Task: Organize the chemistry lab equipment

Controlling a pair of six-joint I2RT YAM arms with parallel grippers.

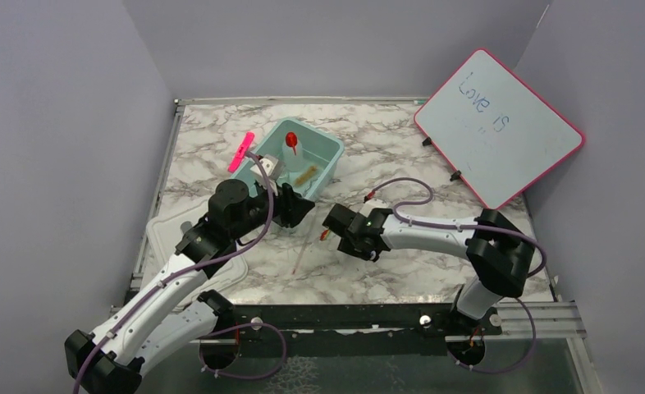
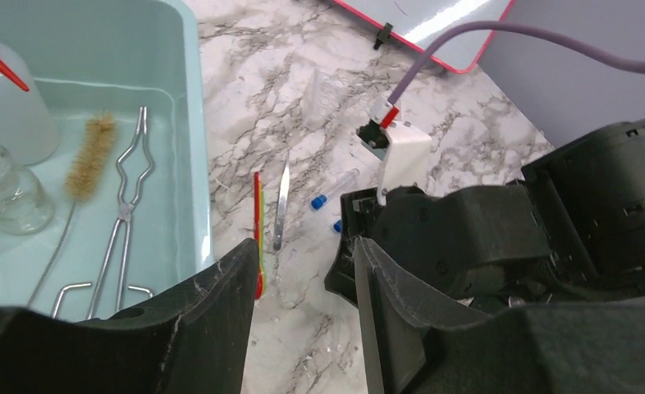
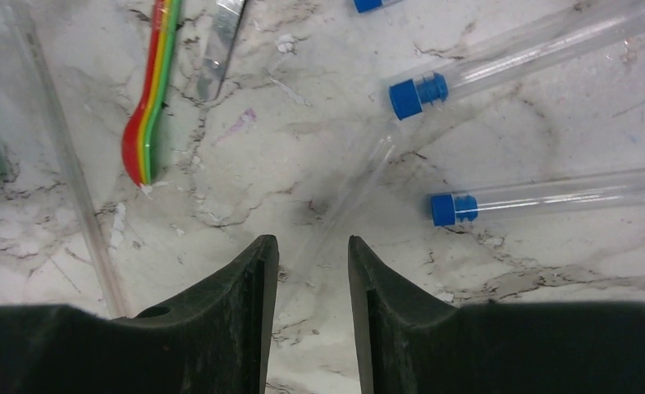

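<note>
Lab equipment is split between two spots: part in the teal bin (image 2: 189, 123), part loose on the marble table (image 1: 401, 271) just right of it. In the bin, per the left wrist camera: squeeze bottle (image 2: 7, 115) with a red nozzle, clipped by the frame edge. The glass jar (image 2: 3, 193) in front of it is also clipped. Brush (image 2: 89, 156) and tongs (image 2: 126, 205) lie side by side on the bin floor, tong handle ends partly behind a finger. Left gripper (image 2: 303, 254): jaws parted at a medium gap, nothing between them, sitting by the bin's right wall. On the table are a striped red-yellow-green tool (image 3: 151, 107) and a metal blade (image 3: 221, 41) next to it, blade top cropped. Two blue-capped tubes (image 3: 508, 61) run off the right edge, and a third shows only a bit of blue cap at the top edge. Right gripper (image 3: 309, 246): jaws narrow but apart, straddling the lower end of a thin clear rod (image 3: 352, 191). The gap is wider than the rod, which nearly vanishes against the marble. A second clear rod (image 3: 71, 164) runs down the left side, equally faint. From the top camera the two grippers sit nose to nose over the loose pieces, so those are barely readable. Pink marker (image 1: 240, 151) lies beside the bin's left corner. Whiteboard (image 1: 500, 127) stands at far right.
</note>
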